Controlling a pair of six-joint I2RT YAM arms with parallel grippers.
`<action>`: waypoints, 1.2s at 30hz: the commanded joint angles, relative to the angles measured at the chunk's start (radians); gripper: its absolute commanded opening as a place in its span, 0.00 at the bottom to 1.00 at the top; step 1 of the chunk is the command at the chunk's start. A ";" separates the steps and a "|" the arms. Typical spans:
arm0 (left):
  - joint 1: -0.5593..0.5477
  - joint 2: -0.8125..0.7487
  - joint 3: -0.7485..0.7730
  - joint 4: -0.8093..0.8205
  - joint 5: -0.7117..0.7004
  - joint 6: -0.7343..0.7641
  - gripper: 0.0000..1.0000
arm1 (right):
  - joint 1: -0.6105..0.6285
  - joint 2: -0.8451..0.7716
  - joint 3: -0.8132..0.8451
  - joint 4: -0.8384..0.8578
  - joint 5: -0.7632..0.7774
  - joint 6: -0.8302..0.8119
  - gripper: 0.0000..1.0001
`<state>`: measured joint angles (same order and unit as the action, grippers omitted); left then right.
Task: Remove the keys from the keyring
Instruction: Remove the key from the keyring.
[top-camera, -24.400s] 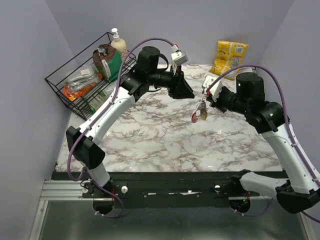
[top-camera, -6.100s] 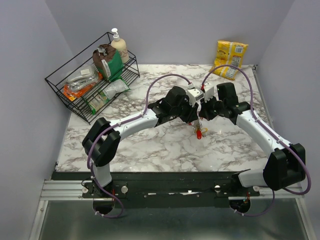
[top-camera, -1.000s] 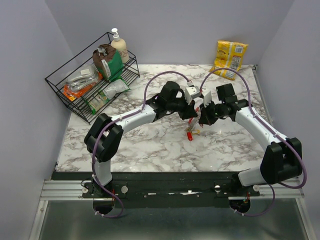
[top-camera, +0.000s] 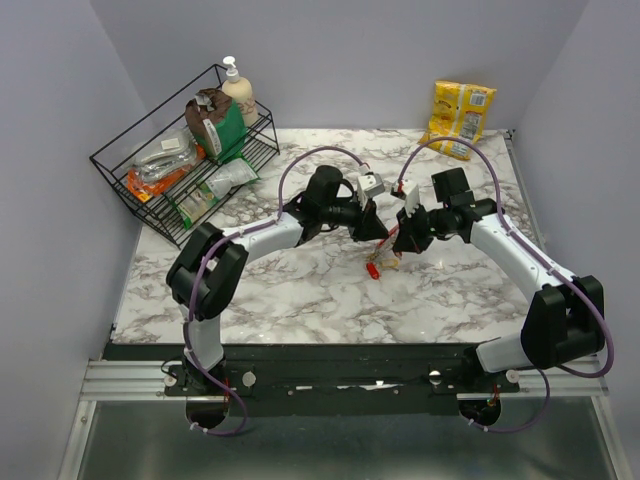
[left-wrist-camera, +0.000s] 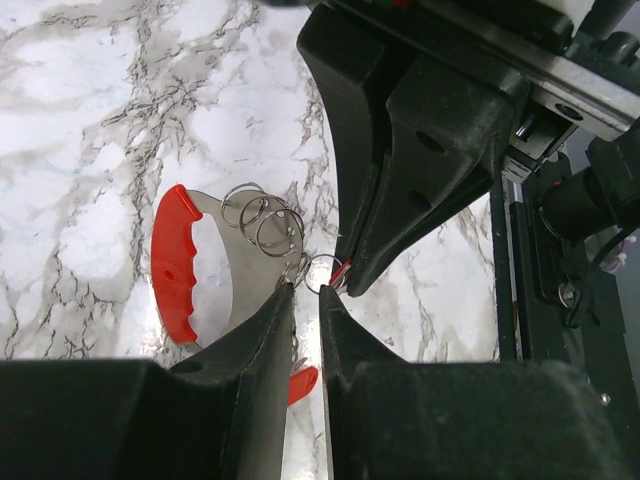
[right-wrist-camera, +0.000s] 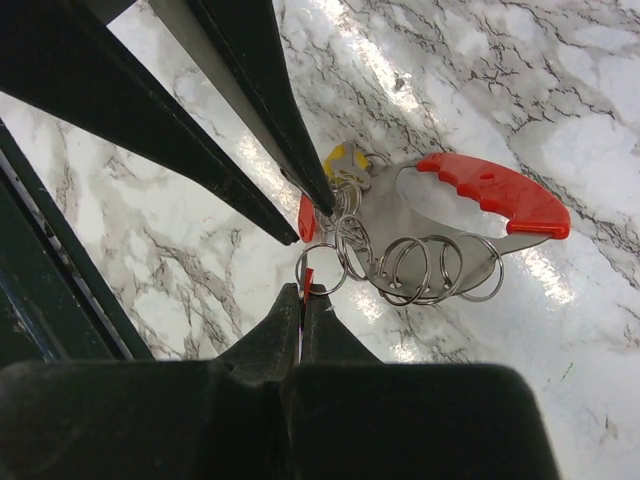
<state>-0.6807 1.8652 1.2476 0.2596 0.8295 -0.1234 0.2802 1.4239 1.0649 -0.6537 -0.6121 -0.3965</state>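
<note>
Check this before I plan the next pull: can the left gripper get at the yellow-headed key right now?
Probably not. The left gripper sits above the yellow-headed key with the tangle of rings between them; the right gripper pinches a ring, clear of it.

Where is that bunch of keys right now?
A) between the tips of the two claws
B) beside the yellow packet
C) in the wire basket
A: both wrist views show the keyring and the keys right between the left gripper and right gripper tips.
</note>
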 joint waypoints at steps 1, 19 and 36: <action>0.000 0.032 0.007 0.044 0.085 0.028 0.26 | -0.006 -0.014 0.023 -0.024 -0.029 -0.019 0.01; 0.007 0.046 -0.008 0.056 0.125 0.119 0.28 | -0.006 -0.023 0.049 -0.093 -0.081 -0.067 0.01; 0.125 -0.162 -0.168 0.131 0.077 0.108 0.29 | 0.050 0.164 0.340 -0.339 0.015 -0.145 0.03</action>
<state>-0.5701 1.7802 1.1316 0.3283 0.9249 -0.0257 0.2981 1.5272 1.3529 -0.9100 -0.6292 -0.5087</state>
